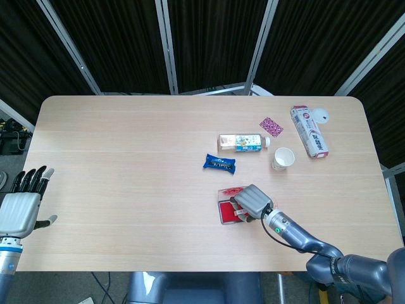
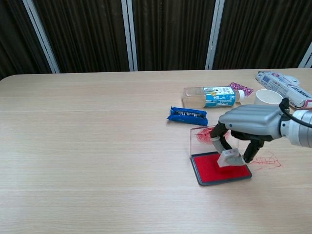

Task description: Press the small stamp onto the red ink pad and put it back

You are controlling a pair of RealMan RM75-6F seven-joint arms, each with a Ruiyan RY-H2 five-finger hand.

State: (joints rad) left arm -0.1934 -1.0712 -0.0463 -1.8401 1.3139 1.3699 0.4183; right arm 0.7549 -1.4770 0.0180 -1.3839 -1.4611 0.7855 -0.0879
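A bottle (image 2: 213, 96) lies by a blue wrapper (image 2: 187, 115), paper cup (image 2: 267, 97), purple packet (image 1: 271, 126) and carton (image 1: 310, 132).

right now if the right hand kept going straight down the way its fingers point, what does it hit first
Most likely the red ink pad: the right hand holds the small stamp just over or on it.

The right arm enters from the lower right corner of the head view and stretches up and left toward the lower middle of the frame. Its right hand (image 2: 246, 131) shows at the right of the chest view, back of the hand upward and fingers (image 2: 220, 141) curled downward, pinching a small pale block between their tips. The left hand (image 1: 19, 206) sits at the lower left edge of the head view, back of the hand facing up, dark fingers spread and holding nothing; the chest view does not show it.
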